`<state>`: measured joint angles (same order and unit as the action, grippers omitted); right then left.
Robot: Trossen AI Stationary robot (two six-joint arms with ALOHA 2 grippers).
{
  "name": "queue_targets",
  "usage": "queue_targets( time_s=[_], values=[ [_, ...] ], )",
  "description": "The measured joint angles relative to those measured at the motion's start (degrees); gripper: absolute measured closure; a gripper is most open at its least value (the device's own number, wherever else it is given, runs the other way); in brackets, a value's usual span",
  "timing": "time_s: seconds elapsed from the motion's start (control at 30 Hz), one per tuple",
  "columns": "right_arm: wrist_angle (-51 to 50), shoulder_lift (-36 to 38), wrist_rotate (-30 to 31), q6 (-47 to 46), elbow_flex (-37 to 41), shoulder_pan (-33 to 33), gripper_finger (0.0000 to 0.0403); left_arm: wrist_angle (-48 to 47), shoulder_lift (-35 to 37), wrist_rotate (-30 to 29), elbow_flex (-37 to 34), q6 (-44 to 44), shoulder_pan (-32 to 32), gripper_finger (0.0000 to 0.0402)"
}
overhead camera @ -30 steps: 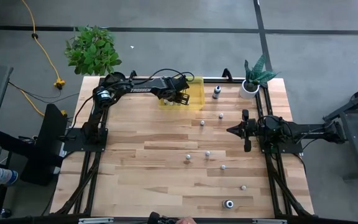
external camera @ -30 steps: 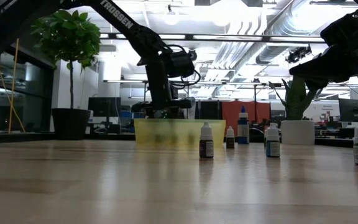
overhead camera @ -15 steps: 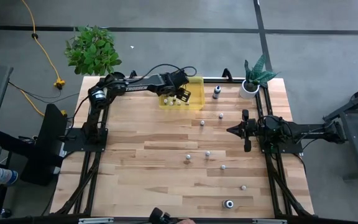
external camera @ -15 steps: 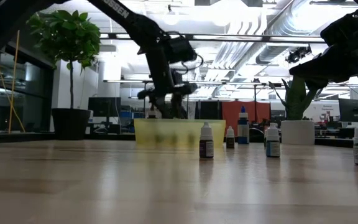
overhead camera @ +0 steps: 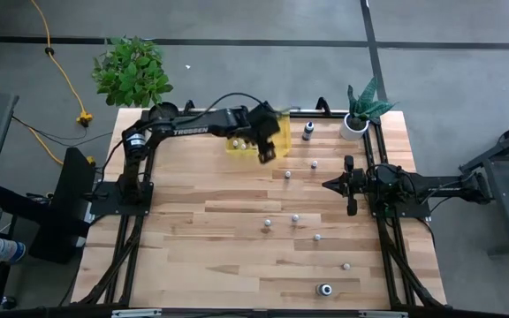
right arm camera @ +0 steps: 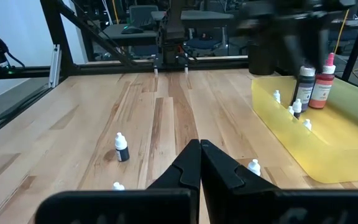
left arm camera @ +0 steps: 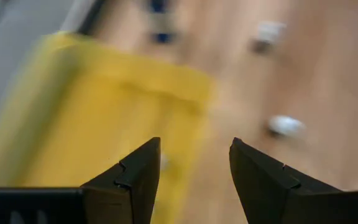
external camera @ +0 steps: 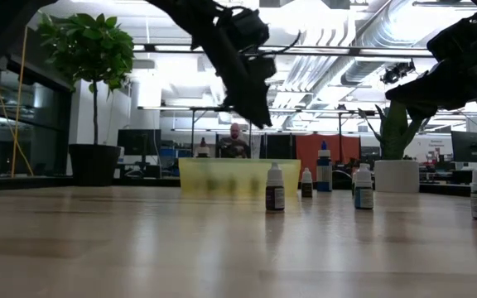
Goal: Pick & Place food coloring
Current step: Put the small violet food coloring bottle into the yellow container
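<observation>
Hovering over the bin (overhead camera: 277, 141), your left gripper (overhead camera: 267, 152) is empty, fingers apart; right gripper (overhead camera: 330, 185) closed. Bottles (overhead camera: 287, 175) stand scattered on the table: light, tippy, probably slick, so pinch the body below the cap.

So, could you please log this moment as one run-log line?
left gripper: open, empty, above yellow bin | right gripper: shut, waiting right side | food coloring bottles: several loose on table
</observation>
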<state>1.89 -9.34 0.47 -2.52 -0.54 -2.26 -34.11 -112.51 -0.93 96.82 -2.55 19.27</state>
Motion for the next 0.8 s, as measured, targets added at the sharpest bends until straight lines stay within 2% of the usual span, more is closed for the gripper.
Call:
queue_targets(
  time_s=[0.1,0.23,0.53,0.67,0.8],
  values=[
    [0.02,0.00,0.00,0.00,0.00,0.00,0.0402,-2.27,1.03,5.86,-0.04,-4.70,-1.79,0.0218],
    [0.00,-0.02,0.00,0.00,0.00,0.00,0.0402,-6.21,2.96,10.43,-0.49,-9.59,-4.55,0.0218],
    [-0.17,-0.06,-0.09,0.00,0.01,-0.02,0.0402,-7.64,7.44,11.80,-8.30,-16.62,-12.52,0.0218],
    [-0.28,0.00,-0.09,0.00,0.02,-0.02,0.0402,-4.68,8.19,12.65,-14.00,-18.43,-15.45,0.0218],
    [-0.28,0.02,-0.07,0.00,0.00,-0.01,0.0402,2.45,8.41,13.76,-19.65,-18.46,-17.90,0.0218]
  ],
)
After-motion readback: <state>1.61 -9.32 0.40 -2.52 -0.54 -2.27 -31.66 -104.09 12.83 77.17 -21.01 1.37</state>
